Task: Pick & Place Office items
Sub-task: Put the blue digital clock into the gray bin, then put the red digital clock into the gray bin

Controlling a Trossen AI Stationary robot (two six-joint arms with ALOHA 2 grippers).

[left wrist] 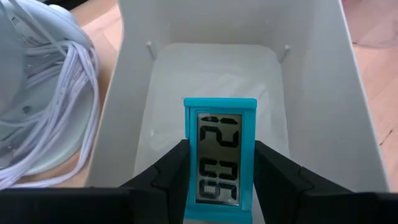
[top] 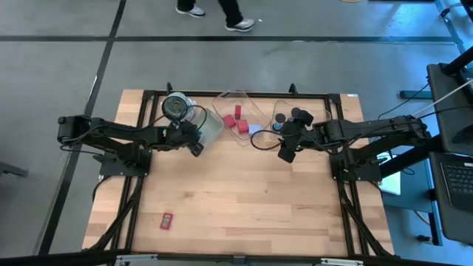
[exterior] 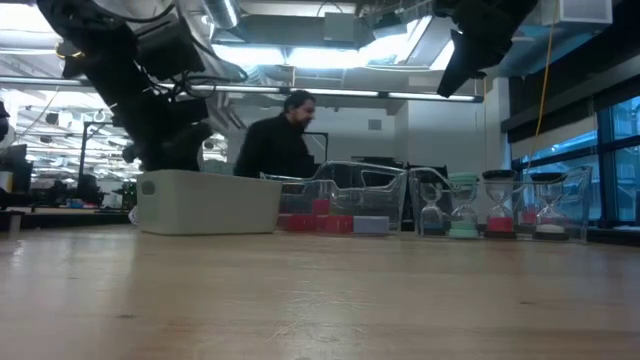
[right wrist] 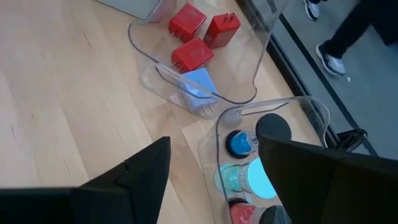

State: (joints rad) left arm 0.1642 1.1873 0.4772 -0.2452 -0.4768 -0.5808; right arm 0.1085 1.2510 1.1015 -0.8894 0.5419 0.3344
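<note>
**Teal clock held over white bin by left pincer**

A small teal digital clock is clamped between the 2 dark fingers of the left gripper, its grey display turned toward the wrist camera. Directly beyond and below the clamped clock, the inside of a white rectangular bin is seen, so the clock is held above the bin's opening. Just beside that pincer, on the bin's outer side, a pale round device wound with white cable is lying on the wooden table. In the high view this round device is seen close behind the left gripper.

The right gripper is held raised above the table, well apart from the left one. Its fingers are parted and nothing is seen between them. Ahead of this pincer, 3 red blocks and 1 pale-blue block are lying inside a clear tray. Right under and in front of the same pincer, a 2nd clear tray is filled with short upright pieces with coloured tops, blue, teal and red among them. In the low view these pieces are shown as small hourglasses.

Far from both pincers, near the table's front edge on the left arm's side, 1 red flat piece is lying alone.

Beyond the table, a person in dark clothing is seen in the room.
</note>
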